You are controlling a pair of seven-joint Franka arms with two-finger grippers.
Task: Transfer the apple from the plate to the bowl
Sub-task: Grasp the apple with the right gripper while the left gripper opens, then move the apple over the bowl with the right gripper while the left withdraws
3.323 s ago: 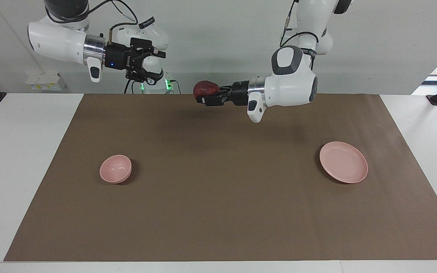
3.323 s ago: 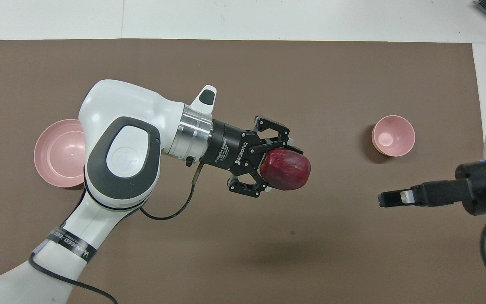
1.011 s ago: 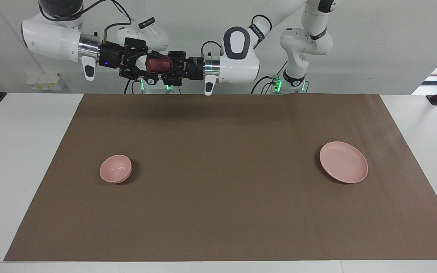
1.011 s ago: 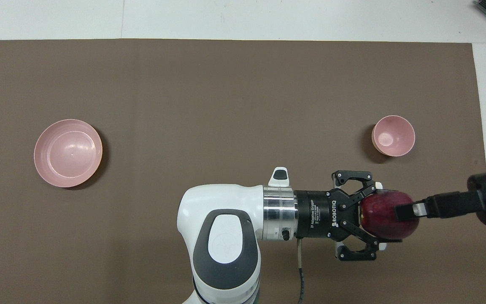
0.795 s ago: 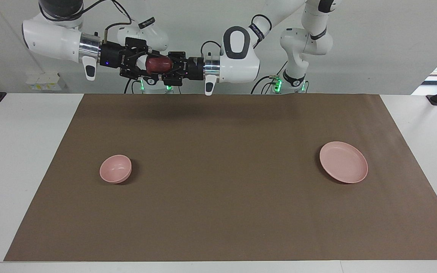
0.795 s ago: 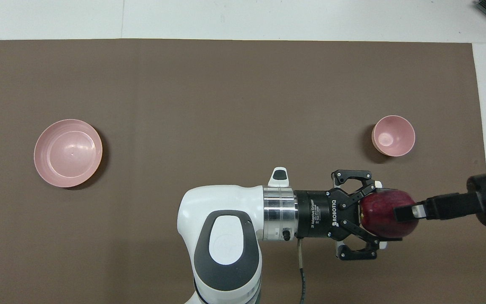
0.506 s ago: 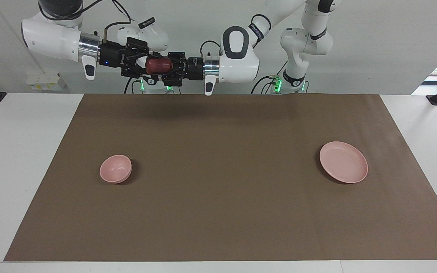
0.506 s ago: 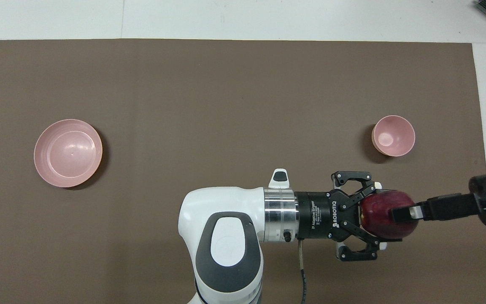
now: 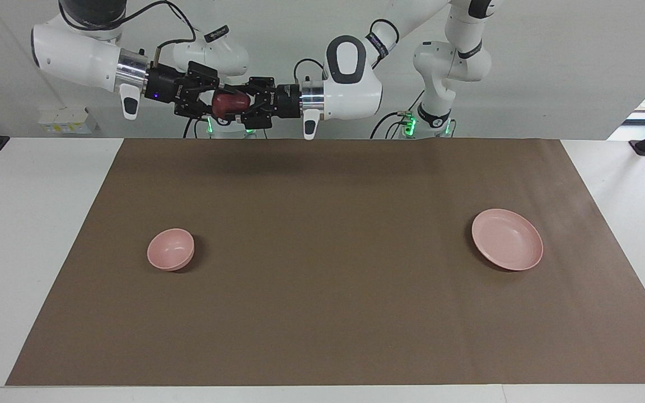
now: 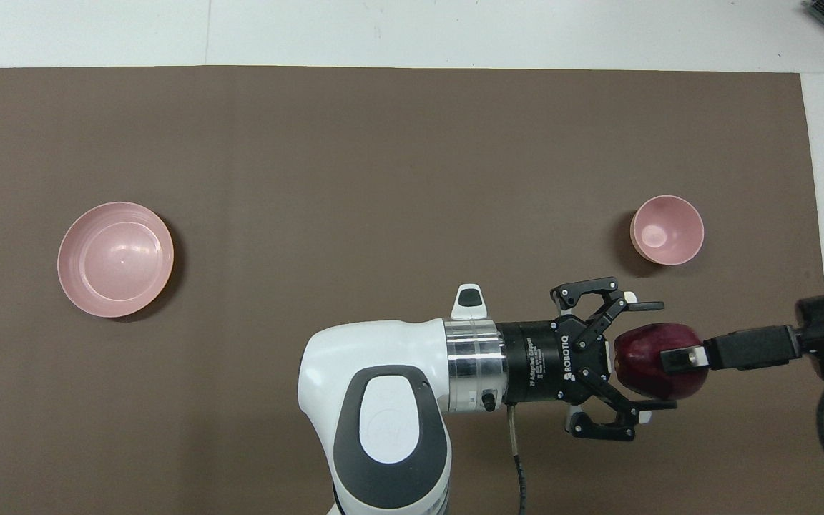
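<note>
The dark red apple [image 9: 231, 103] [image 10: 659, 361] hangs in the air between both grippers, over the robots' edge of the brown mat toward the right arm's end. My right gripper [image 9: 214, 104] [image 10: 680, 359] is closing on it, one finger lying across its top. My left gripper [image 9: 246, 105] [image 10: 655, 355] stands open around the apple, its fingertips spread clear of the fruit. The small deep pink bowl [image 9: 171, 249] [image 10: 667, 229] sits empty on the mat toward the right arm's end. The wide pink plate [image 9: 506, 239] [image 10: 115, 258] lies empty toward the left arm's end.
A brown mat [image 9: 322, 313] covers most of the white table. The left arm reaches across the mat's robot-side edge, its white forearm [image 10: 376, 400] low in the overhead view. Nothing else stands on the mat.
The left arm carried the apple across to the right gripper. The right gripper began closing on it, and in the last half second the left gripper's fingers spread open off the apple.
</note>
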